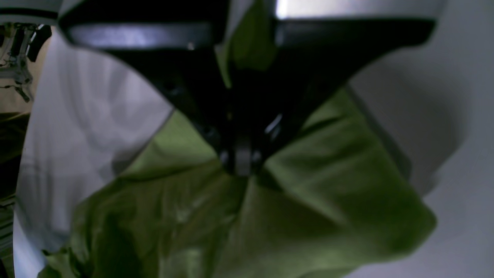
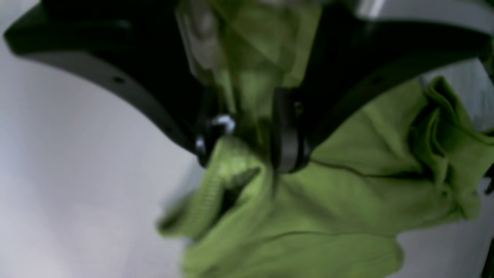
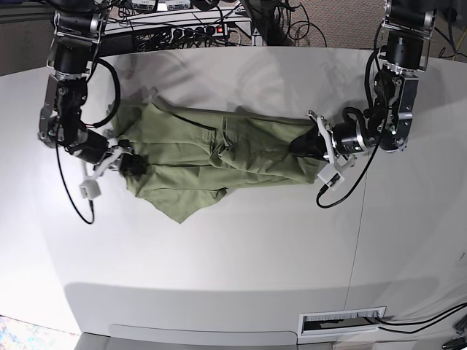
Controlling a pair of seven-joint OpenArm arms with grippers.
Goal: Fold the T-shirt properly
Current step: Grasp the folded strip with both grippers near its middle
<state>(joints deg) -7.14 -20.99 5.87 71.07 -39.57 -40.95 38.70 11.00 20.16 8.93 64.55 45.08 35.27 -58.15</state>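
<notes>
The right gripper (image 3: 133, 165) is part open at one end of the T-shirt (image 3: 219, 149); the shirt lies stretched and rumpled across the white table (image 3: 233, 248); the left gripper (image 3: 303, 144) pinches its other end

No readable text, label, brand, number or sign anywhere. Nothing printed on the T-shirt (image 3: 211, 149). Nothing legible on the table (image 3: 219, 248), nor on the slotted plate (image 3: 341, 319) at its near edge.
</notes>
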